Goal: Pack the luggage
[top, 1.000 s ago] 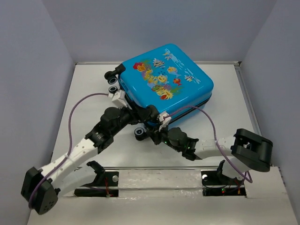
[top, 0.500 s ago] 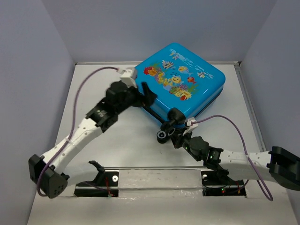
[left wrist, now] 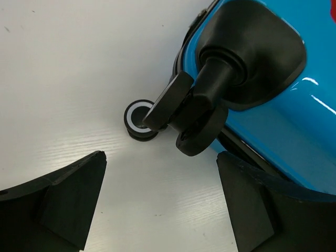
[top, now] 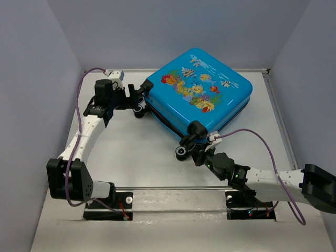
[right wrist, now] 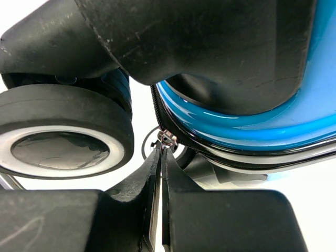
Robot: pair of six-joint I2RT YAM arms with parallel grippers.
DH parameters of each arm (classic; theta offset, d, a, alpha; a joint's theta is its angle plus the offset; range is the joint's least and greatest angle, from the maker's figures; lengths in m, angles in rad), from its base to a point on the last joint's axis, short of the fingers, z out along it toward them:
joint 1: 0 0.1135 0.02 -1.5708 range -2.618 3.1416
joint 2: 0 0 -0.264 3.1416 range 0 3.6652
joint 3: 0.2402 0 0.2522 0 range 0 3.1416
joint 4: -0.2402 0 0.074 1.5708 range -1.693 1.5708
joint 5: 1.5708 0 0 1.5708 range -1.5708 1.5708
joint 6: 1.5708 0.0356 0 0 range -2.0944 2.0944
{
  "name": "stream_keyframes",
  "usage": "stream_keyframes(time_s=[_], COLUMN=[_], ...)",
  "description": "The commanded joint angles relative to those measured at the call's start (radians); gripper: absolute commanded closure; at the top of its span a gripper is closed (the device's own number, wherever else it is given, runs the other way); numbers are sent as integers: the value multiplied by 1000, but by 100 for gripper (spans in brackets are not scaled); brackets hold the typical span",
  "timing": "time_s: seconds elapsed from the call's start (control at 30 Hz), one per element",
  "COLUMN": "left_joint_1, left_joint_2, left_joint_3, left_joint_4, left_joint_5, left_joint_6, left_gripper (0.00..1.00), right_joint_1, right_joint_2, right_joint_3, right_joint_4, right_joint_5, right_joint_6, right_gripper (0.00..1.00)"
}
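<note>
The luggage (top: 202,92) is a closed bright-blue suitcase with a fish print, lying flat at the back of the table. My left gripper (top: 136,100) is open at its left corner, just short of the black wheels (left wrist: 197,123). The blue shell (left wrist: 294,121) fills the right of the left wrist view, and nothing sits between the fingers (left wrist: 68,194). My right gripper (top: 197,153) is under the near corner, beside a wheel (top: 182,152). In the right wrist view its fingers (right wrist: 152,173) are shut on the metal zipper pull (right wrist: 166,137), below the black zipper trim.
A large black wheel with a white rim (right wrist: 60,147) is close to the left of the right fingers. A raised rail (top: 173,197) runs along the near edge by the arm bases. Grey walls enclose the table (top: 131,157) on three sides.
The suitcase shifted right and turned a little a second ago. In the last half second my left arm swung left to the wheel corner. The right gripper has stayed put.
</note>
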Motion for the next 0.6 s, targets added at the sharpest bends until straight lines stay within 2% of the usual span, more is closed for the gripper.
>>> stream_keyframes(time_s=[0.0, 0.13, 0.27, 0.4, 0.5, 0.53, 0.57], left_joint_1=[0, -7, -46, -53, -56, -60, -72], left_joint_2=[23, 94, 153, 255, 321, 345, 356], left_joint_3=[81, 112, 166, 226, 249, 259, 279], left_joint_4=[51, 65, 54, 23, 14, 5, 2], left_joint_5=[127, 165, 128, 125, 156, 151, 142], left_joint_6=[109, 117, 170, 187, 195, 200, 200], left_gripper=[1, 1, 3, 12, 27, 43, 49], right_joint_1=[41, 41, 41, 41, 41, 41, 41], right_joint_2=[-5, -3, -5, -8, -17, -20, -22], right_joint_3=[24, 26, 26, 24, 19, 19, 19], right_joint_4=[81, 83, 83, 84, 84, 83, 83], right_joint_5=[-85, -95, -95, -96, -93, -92, -89], right_joint_6=[8, 5, 5, 5, 6, 3, 3], right_gripper=[93, 93, 93, 93, 93, 93, 93])
